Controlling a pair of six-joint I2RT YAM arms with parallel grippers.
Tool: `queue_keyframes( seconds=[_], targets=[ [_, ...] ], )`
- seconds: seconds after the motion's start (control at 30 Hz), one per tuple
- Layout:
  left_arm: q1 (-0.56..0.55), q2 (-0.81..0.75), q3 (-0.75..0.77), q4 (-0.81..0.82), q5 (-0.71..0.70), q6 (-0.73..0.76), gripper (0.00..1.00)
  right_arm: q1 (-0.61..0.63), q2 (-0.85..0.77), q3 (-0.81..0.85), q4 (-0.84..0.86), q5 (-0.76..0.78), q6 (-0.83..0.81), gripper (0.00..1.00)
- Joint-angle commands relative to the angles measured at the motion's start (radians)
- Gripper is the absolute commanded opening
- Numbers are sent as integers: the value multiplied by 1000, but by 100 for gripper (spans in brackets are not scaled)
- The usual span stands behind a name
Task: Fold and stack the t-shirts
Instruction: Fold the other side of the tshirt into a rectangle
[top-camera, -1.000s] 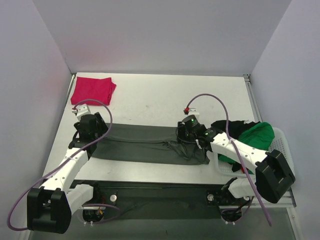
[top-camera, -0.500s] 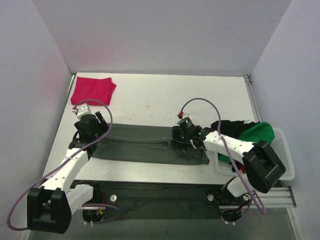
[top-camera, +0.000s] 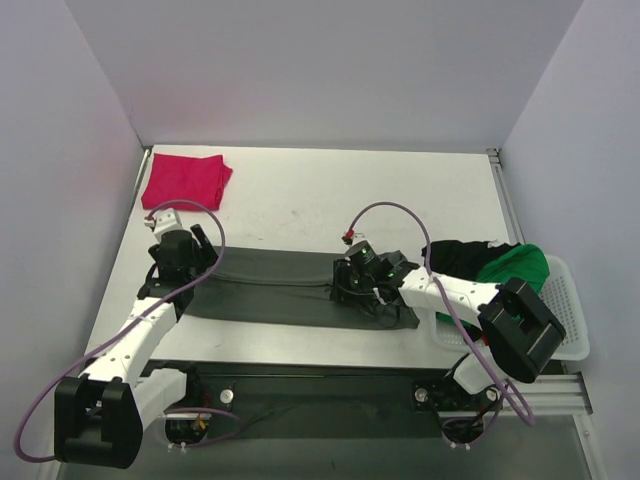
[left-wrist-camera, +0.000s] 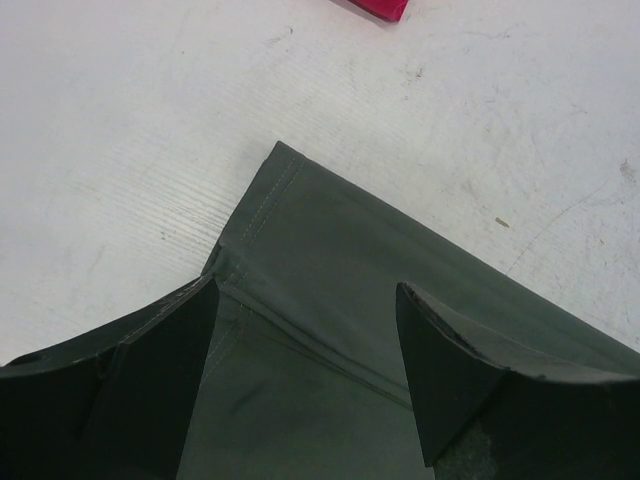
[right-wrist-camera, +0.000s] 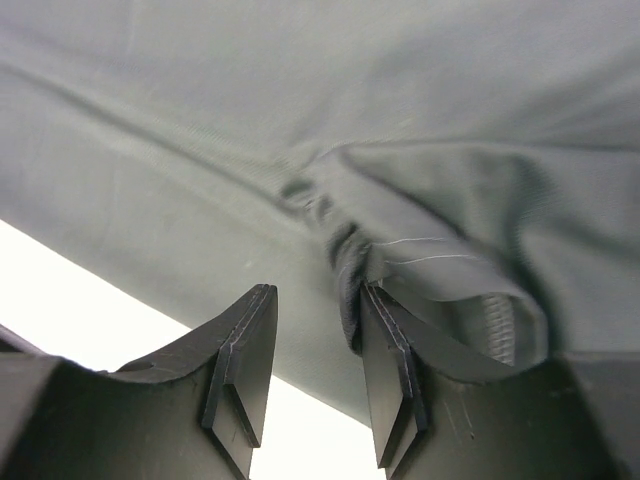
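T-shirts: red shirt (top-camera: 185, 180) folded, far-left corner. Grey-green shirt (top-camera: 270, 285) only long strip, unfinished. Black shirt (top-camera: 455, 256), green shirt (top-camera: 515, 268) unfolded at basket (top-camera: 572, 330). Left gripper (left-wrist-camera: 305, 290) wide over strip's end; right gripper (right-wrist-camera: 315, 300) narrow at bunched fold, hold unclear.

Dark grey-green t-shirt (top-camera: 280, 288) folded into a long flat strip across near worktop (top-camera: 330, 195), wrinkled at right end. Magenta-red t-shirt (top-camera: 185, 180) folded, far-left corner. Black t-shirt (top-camera: 455, 258) and bright green t-shirt (top-camera: 515, 268) crumpled at right.

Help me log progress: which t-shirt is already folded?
The magenta-red t-shirt, a neat square in the far left corner. The dark grey-green t-shirt lies stretched out long, and the black t-shirt and bright green t-shirt sit bunched at the white basket.
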Motion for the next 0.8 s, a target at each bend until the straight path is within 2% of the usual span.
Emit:
queue_keyframes(
  seconds=[0.0, 0.33, 0.77],
  targets=[
    [-5, -6, -1, 49, -2, 0, 83, 45, -13, 33, -20, 43, 2, 38],
    [-5, 8, -4, 59, 9, -1, 83, 140, 20, 79, -91, 105, -12, 38],
    [-5, 54, 0, 80, 48, -4, 83, 262, 37, 133, -240, 402, -29, 42]
  ],
)
